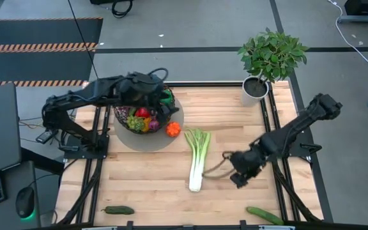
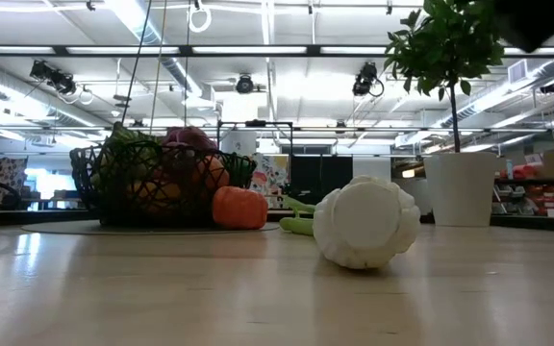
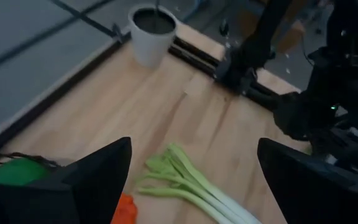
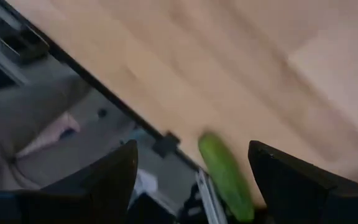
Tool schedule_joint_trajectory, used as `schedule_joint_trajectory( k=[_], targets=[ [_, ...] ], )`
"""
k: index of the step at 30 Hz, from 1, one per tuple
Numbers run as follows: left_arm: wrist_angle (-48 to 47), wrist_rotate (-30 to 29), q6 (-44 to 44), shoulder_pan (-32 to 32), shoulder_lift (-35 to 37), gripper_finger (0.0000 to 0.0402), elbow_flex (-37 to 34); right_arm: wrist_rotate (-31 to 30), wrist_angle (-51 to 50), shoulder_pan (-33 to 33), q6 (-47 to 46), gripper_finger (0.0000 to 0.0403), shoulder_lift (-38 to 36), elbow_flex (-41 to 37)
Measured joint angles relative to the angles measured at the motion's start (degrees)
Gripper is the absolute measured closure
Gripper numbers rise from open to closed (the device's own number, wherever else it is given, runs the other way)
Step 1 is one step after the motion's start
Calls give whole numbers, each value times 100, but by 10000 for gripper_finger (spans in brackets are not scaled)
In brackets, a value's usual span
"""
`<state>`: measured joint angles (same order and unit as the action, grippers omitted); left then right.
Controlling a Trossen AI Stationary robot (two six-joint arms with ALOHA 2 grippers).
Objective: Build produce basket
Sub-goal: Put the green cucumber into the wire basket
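The dark wire basket stands on a round grey mat at the far left and holds several colourful fruits and vegetables. It also shows in the low view. An orange vegetable lies on the mat against the basket's right side. The white-green leek lies flat at mid-table, its white end toward the near edge. My left gripper is open and empty above the basket's right rim. My right gripper is open and empty, right of the leek. Its wrist view shows a green cucumber ahead.
A white pot with a leafy plant stands at the far right corner. One cucumber lies at the near right edge, and a smaller dark one at the near left. Bare wood lies between the leek and the near edge.
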<state>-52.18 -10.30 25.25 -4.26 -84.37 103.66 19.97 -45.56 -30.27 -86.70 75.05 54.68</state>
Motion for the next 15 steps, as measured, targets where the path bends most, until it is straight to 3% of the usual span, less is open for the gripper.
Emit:
schedule_joint_trajectory(
  k=[10,15],
  targets=[
    [-4,158,1216,444,-657,45,-2,16,213,-1552,-429,94,885,2],
    [81,149,1831,863,-1009,45,-2,-300,987,-2230,-725,95,1289,4]
  ],
)
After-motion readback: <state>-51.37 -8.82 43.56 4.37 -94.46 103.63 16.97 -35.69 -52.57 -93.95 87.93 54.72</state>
